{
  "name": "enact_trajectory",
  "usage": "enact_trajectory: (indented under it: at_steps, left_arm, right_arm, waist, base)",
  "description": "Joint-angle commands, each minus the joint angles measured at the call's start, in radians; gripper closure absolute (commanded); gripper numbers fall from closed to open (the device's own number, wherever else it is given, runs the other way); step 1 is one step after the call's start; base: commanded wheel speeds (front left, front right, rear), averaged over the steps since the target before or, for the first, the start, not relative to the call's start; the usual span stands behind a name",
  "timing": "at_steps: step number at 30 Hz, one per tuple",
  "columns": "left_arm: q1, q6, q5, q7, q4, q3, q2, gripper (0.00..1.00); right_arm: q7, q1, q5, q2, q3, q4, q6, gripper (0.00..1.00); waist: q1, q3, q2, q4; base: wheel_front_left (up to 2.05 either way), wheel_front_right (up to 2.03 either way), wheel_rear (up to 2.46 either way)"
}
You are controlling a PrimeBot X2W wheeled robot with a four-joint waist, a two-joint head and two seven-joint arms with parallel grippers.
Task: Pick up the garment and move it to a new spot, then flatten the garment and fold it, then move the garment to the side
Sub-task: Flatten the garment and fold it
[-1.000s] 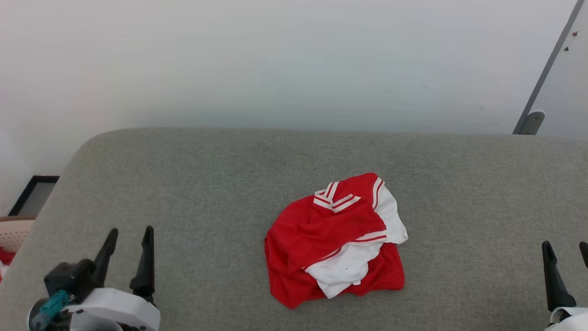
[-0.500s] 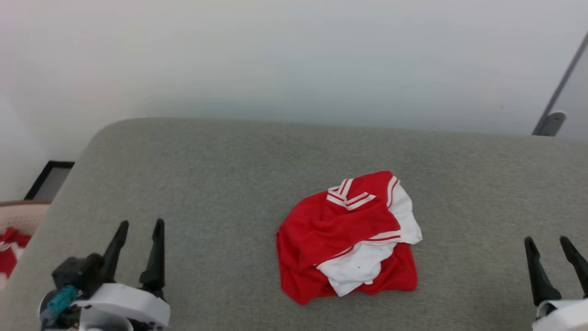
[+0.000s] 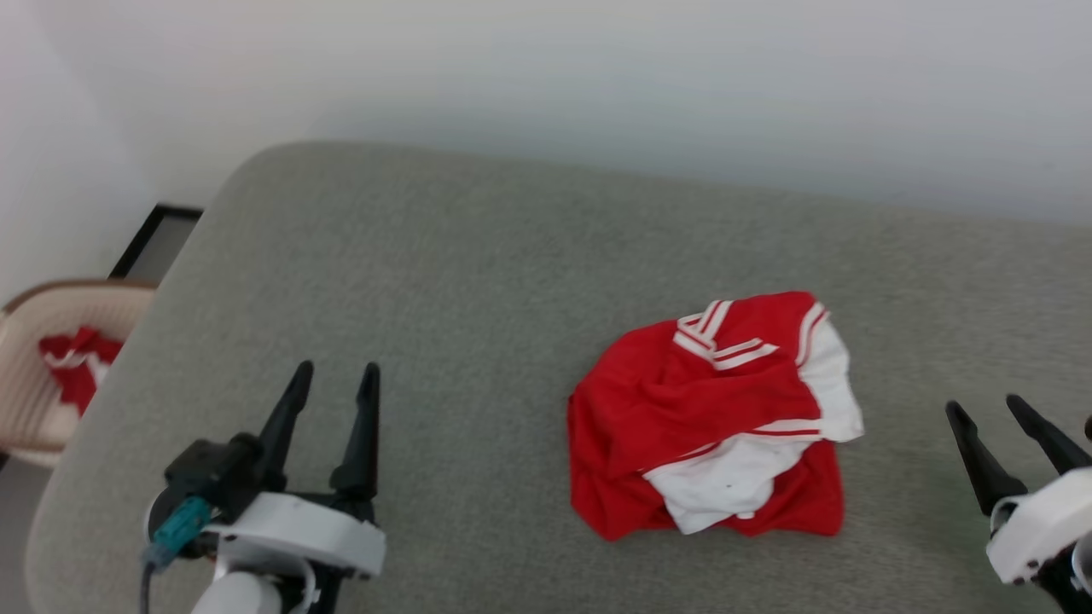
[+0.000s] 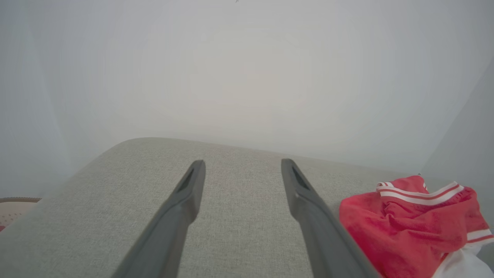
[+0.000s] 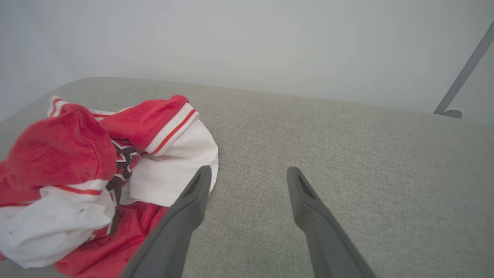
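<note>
From the head view, garment (image 3: 708, 409) bunched in a red-and-white heap on the grey cushion (image 3: 469, 281), around four o'clock of centre, touched by nothing; beige basket (image 3: 26, 426) off the cushion's edge at nine o'clock, with a small red-and-white bundle (image 3: 72, 362) inside; dark frame (image 3: 158, 234) on the floor at ten o'clock. Closer in, from the right wrist view, a dark print (image 5: 123, 158) tucked between the folds; a grey slanted bar (image 5: 463, 73) against the wall at two o'clock. Left gripper (image 3: 338, 368) low at seven o'clock, fingers spread wide and empty, pointing to twelve, well apart from the cloth; right gripper (image 3: 984, 403) at four o'clock, fingers likewise parted, holding nothing, tilted toward eleven, near the heap's white edge but apart from it.
</note>
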Motion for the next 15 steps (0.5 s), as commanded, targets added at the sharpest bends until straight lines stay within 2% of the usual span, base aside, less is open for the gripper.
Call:
enact_trajectory:
  at_steps: [1,9,15]
  left_arm:
    - [-0.022,-0.003,0.007,-0.005,-0.003,-0.005,-0.011,0.0]
    - [-0.065,-0.018,0.036,-0.005,0.011,-0.023,-0.06,0.0]
    - [-0.089,-0.036,0.058,-0.005,0.02,-0.016,-0.096,0.0]
  right_arm:
    - [0.012,-0.032,0.025,-0.016,0.027,0.007,-0.001,0.0]
    - [0.059,-0.136,0.103,-0.096,0.171,0.056,-0.001,0.0]
    - [0.094,-0.193,0.159,-0.133,0.266,0.098,-0.001,0.0]
  waist:
    - [0.0,0.065,-0.0001,0.06]
    - [0.0,0.129,-0.0001,0.111]
    - [0.0,0.158,-0.0001,0.135]
  base:
    - [0.0,0.0,0.0]
    - [0.0,0.0,0.0]
    - [0.0,0.0,0.0]
